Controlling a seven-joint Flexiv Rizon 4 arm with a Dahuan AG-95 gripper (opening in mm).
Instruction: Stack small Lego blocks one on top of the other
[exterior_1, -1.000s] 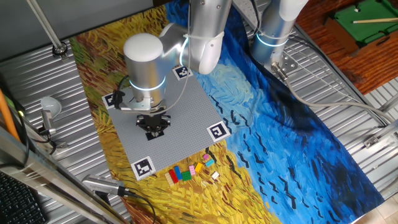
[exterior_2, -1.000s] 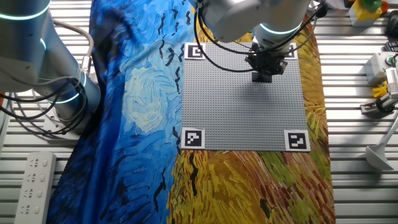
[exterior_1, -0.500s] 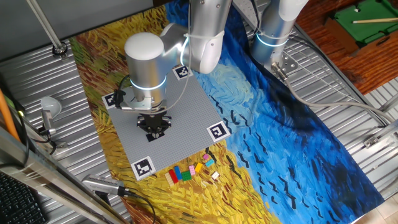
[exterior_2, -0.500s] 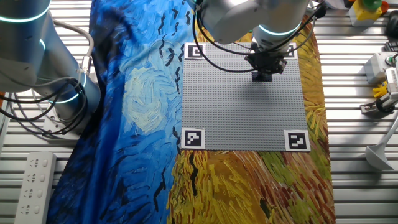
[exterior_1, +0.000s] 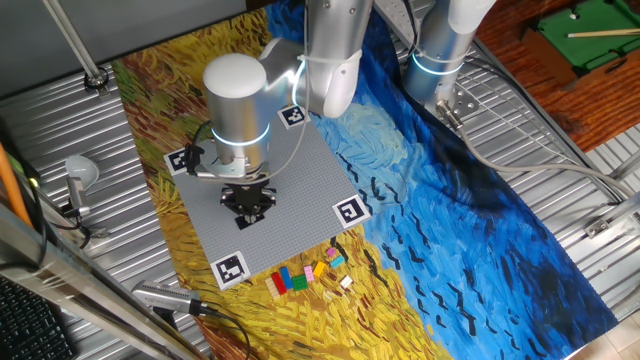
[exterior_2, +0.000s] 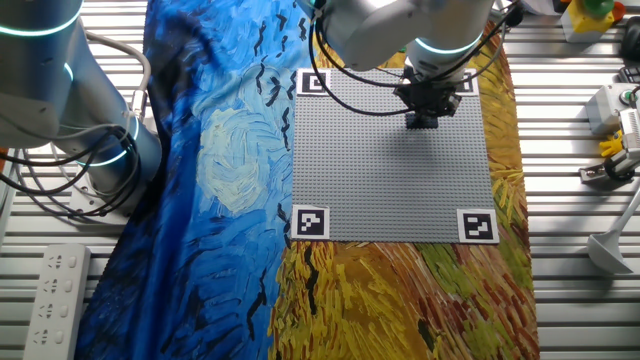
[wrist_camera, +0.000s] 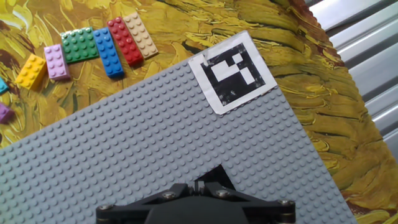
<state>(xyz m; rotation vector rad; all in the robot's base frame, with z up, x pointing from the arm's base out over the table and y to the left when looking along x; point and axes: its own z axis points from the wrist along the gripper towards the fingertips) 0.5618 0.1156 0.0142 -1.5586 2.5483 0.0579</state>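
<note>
While the arm reaches down from its pale cylindrical wrist, the hand (exterior_1: 246, 207) points straight at the grey studded baseplate (exterior_1: 300, 200), hanging low over its middle in one fixed view and nearer one marked corner in the other fixed view (exterior_2: 424, 108). From the hand view the fingertips (wrist_camera: 208, 185) meet in a dark point at the bottom edge, pressed together with nothing visible between them, so the hand looks closed and empty. Whether the tips touch the studs I cannot tell. Off the plate, on the yellow painted cloth (exterior_1: 150, 110) covering the worktop, the small Lego blocks (wrist_camera: 93, 46) lie in a loose row just beyond the plate's edge: tan, red, blue and green bricks side by side, then pink and yellow ones a little apart. Black-and-white square markers (wrist_camera: 233, 73) sit at the baseplate's corners; they carry a blocky pattern only, and no readable writing or brand shows anywhere.
</note>
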